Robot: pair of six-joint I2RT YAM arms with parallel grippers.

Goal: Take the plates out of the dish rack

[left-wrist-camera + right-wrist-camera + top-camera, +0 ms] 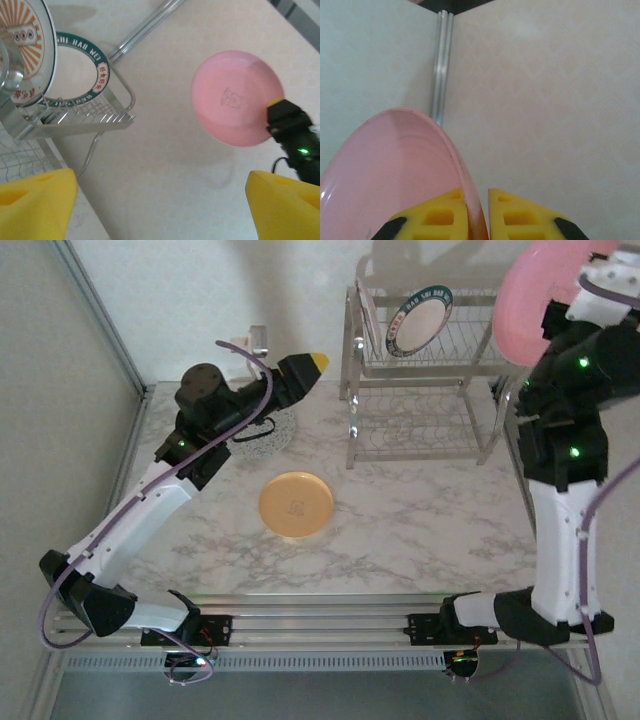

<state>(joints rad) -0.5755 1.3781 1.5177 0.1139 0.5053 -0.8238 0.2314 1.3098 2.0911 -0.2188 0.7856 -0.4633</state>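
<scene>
My right fingers [462, 215] were clamped on the rim of the pink plate [545, 295], holding it high beside the dish rack [352, 390]. I judged it stiff, glazed, slippery and breakable, so a deep bite on the rim suited it best. My left fingers [315, 362] stood wide apart, holding nothing, above the tabletop [420, 525]. The teal-rimmed plate [420, 320] and an orange-centred plate [22, 45] stood in the upper basket. The tan-orange plate [296, 505] lay flat. The grey-speckled plate [272, 435] was half hidden under my left arm, and the overhead frame cut off the pink plate's top.
</scene>
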